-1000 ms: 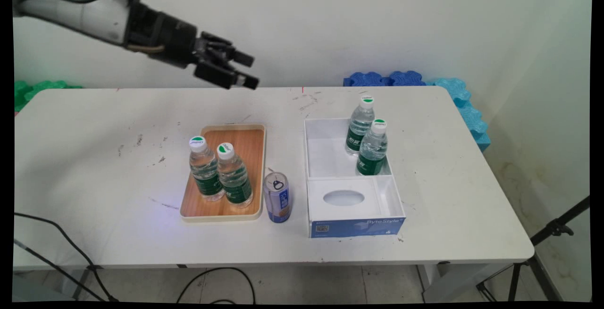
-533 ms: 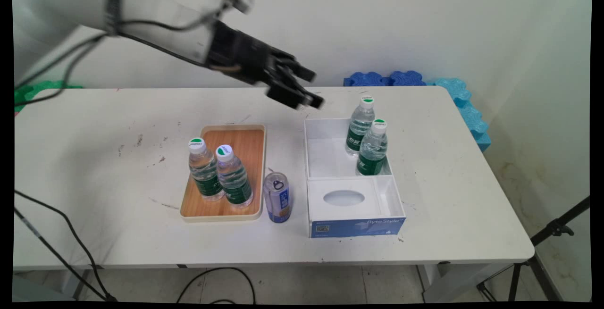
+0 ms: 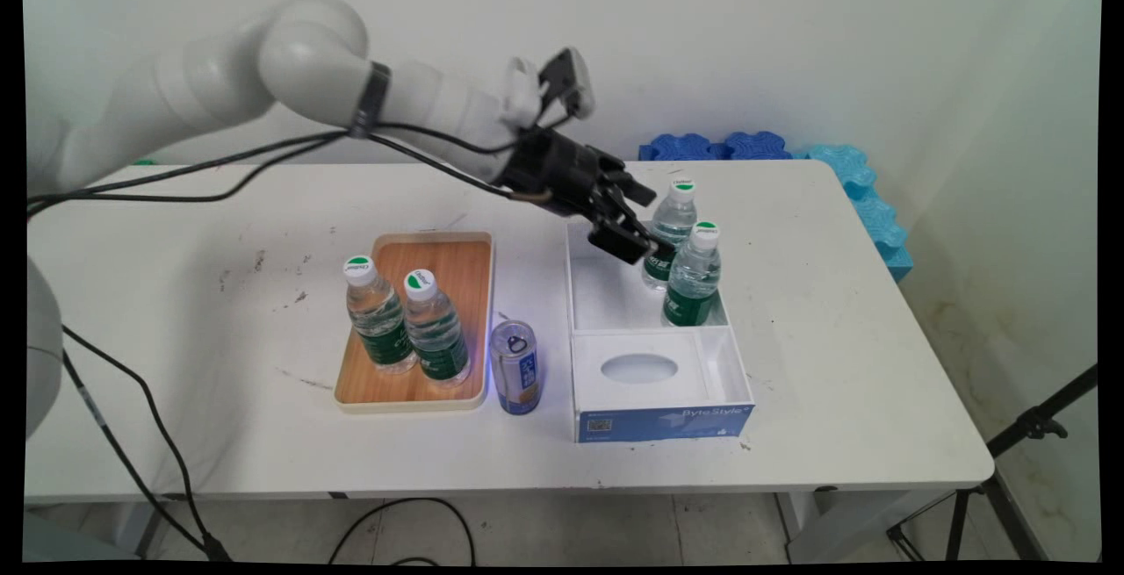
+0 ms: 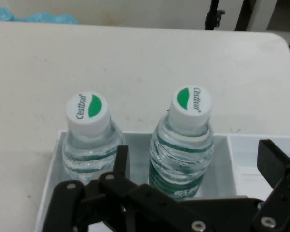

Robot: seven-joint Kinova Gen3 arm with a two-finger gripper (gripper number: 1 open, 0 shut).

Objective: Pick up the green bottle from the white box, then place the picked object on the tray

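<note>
Tabletop [image 3: 176, 312] first: on its left part sits a wooden tray [image 3: 457, 263] with two water bottles, one [image 3: 378, 325] touching or almost touching the other [image 3: 435, 334], both upright at the tray's near end. Just beside the tray's right rim stands a drink can [image 3: 516, 369], upright, on the bare tabletop. Next comes the white divided box [image 3: 606, 294]; its near compartment carries a panel with an oval opening [image 3: 639, 369].

Over the box's far compartment hangs the gripper [image 3: 645, 224], holding nothing. We see the fingers [image 4: 275, 162] spread apart. Two more bottles stand upright in that compartment's right part: the far bottle [image 3: 678, 215] [image 4: 89, 140] and the near bottle [image 3: 694, 281] [image 4: 183, 145]. In the hand view the near bottle lines up with the gap between the fingers but lies ahead of them; we see no contact. Blue foam pieces [image 3: 843, 171] lie at the far right corner.
</note>
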